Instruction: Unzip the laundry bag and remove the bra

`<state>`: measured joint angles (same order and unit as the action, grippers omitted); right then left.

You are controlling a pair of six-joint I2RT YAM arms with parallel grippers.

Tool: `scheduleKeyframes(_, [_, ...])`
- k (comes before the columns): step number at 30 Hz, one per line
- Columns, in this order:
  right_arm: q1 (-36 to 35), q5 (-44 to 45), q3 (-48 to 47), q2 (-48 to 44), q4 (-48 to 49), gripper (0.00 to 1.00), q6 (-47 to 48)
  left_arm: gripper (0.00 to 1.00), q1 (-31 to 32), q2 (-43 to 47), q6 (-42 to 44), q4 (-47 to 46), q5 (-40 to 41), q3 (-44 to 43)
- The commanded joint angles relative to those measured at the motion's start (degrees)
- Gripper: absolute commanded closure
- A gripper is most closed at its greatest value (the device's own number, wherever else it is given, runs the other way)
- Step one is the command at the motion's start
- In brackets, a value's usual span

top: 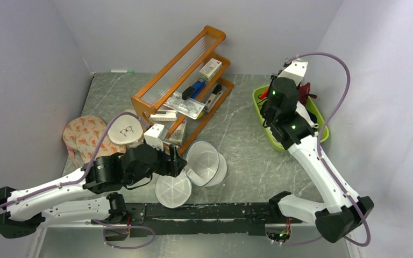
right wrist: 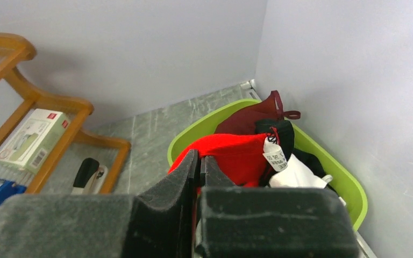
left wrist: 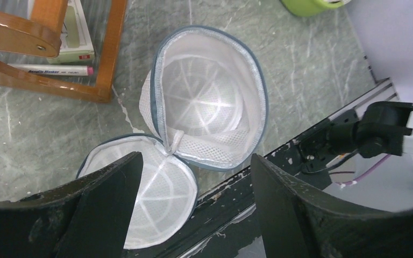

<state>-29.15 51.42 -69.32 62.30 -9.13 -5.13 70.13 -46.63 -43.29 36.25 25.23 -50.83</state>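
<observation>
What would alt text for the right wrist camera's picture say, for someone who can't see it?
The right tool, its dark padded fingers nearly closed, appears to pinch a bright red soft bra at a lime green plastic bin holding maroon, black and white clothes. An orange wooden rack stands at left.

white laundry bag (left wrist: 209, 102), grey rim; bright red bra (right wrist: 231, 156); lime green bin (right wrist: 328, 161); orange-floral pad (top: 83, 134).

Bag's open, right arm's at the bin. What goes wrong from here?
The right gripper looks shut on the bra over the green bin: releasing, it may snag the maroon cloth's straps.
One laundry bag half lies at the table's near edge; the open left gripper could nudge it off.
</observation>
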Motion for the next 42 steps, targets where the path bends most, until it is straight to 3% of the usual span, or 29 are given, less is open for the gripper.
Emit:
scheduleKeyframes(1, [6.77, -8.63, -4.53, 3.29, -5.33, 1.0, -7.38, 0.16, 0.18, 3.55, -0.88, 0.58, -0.02, 1.04])
scheduleKeyframes(6, [15.19, -10.52, -9.23, 8.12, -9.71, 1.0, -9.69, 0.15, 0.2, 4.98, -0.56, 1.54, -0.01, 1.33])
scheduleKeyframes(9, [17.64, -10.09, -8.56, 9.48, -7.34, 1.0, -8.54, 0.15, 0.18, 4.7, -0.08, 2.98, 0.83, 0.24])
scheduleKeyframes(13, [21.6, -19.19, -9.78, 13.22, -6.02, 1.0, -9.31, 0.13, 0.18, 4.24, 1.5, 2.6, 1.89, -0.69])
scheduleKeyframes(19, [21.77, -36.85, -14.99, 18.22, -1.5, 1.0, -15.86, 0.14, 0.23, 2.65, 2.33, 2.71, 1.03, -2.14])
scheduleKeyframes(27, [25.46, -40.21, -23.16, 26.78, 0.79, 1.0, -19.51, 0.14, 0.23, 5.33, 0.07, 4.69, 1.74, -1.75])
scheduleKeyframes(32, [29.38, -40.33, -16.29, 24.76, 1.81, 1.0, -21.59, 0.13, 0.18, 6.73, -0.4, 5.51, 2.83, -1.36])
scheduleKeyframes(42, [32.66, -37.45, 10.69, 12.58, 5.79, 1.0, -22.88, 0.12, 0.19, 2.35, 2.34, 4.32, 1.67, -3.31])
